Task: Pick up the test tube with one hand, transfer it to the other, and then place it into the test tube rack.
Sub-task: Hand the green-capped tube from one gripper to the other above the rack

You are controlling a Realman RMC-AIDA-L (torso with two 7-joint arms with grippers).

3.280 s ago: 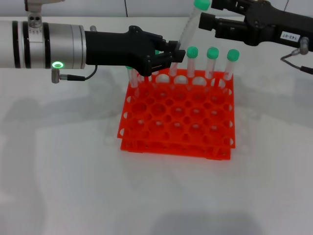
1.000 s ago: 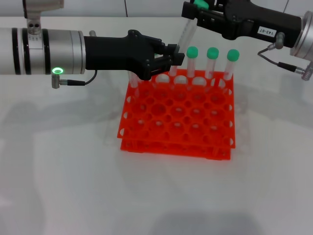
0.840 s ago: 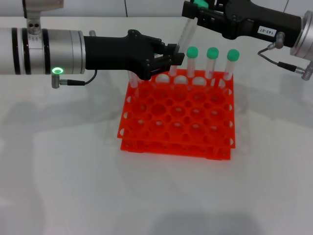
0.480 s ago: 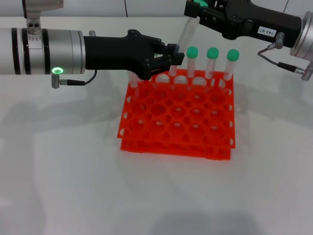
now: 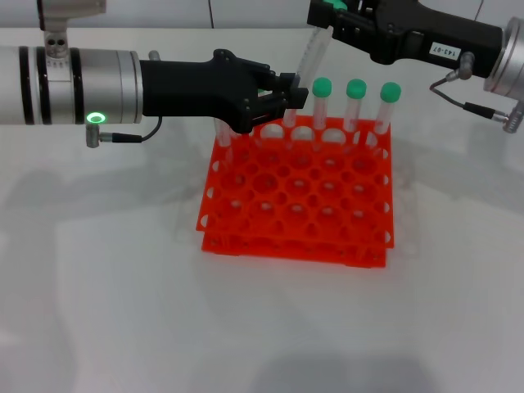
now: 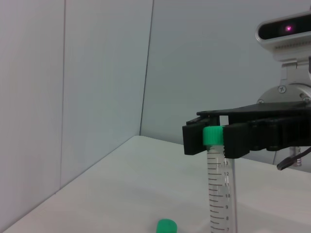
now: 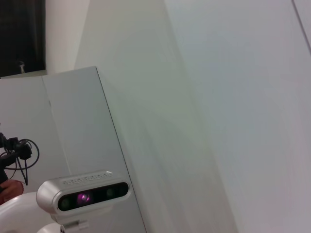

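two grippers share one tube (image 5: 309,57) for now, because the hand-over is, we judge, midway: the right gripper (image 5: 321,18) clenches the green cap up top, with the clear body between the two grippers above the rack (image 5: 299,192) back row. lower down our left gripper (image 5: 288,92) sits at the tube's bottom end, fingers closed in around it, though we cannot tell whether they truly pinch it. three capped tubes (image 5: 355,110) stand just beside, leaving little room.
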